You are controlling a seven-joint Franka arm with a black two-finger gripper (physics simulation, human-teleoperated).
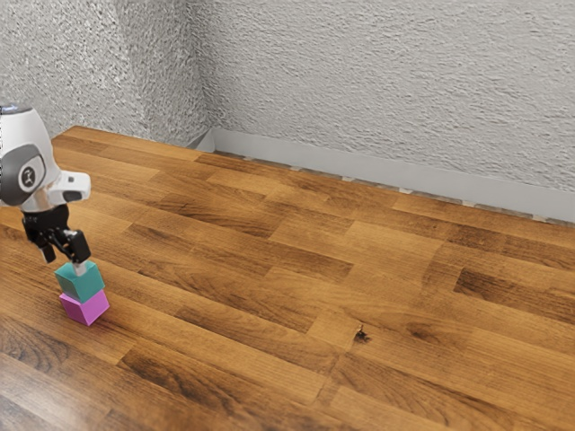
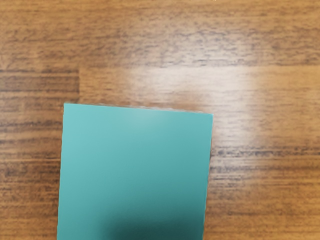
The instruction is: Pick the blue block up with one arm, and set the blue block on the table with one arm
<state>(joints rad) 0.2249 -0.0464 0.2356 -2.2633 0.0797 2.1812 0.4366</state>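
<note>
And here we are at the pick: the teal-blue, smooth-sided cube (image 1: 81,283), surely the task's blue block, sits right on top of the magenta cube (image 1: 85,311), roughly lined up with it. That magenta cube rests on the brown wood-plank surface (image 1: 314,269), and it's our landmark. Over it, just above the blue block, comes the black two-finger gripper (image 1: 64,262), its fingers standing apart, a pale fingertip right by the blue block's top. Nothing clenched, nothing carried! Whether that tip is actually touching, I can't tell.

So the step in hand looks like lining up for the grasp, the lift to follow. What does the next move call for? Fingers astride the blue block's sides, a touch lower if they aren't deep enough, then a close on the blue block alone, leaving the magenta cube alone. Careful here: one finger landing on the top face could shove the block off its perch. Then straight up, clear of the magenta cube, and across to bare wood beside it for a gentle, flat set-down.
</note>
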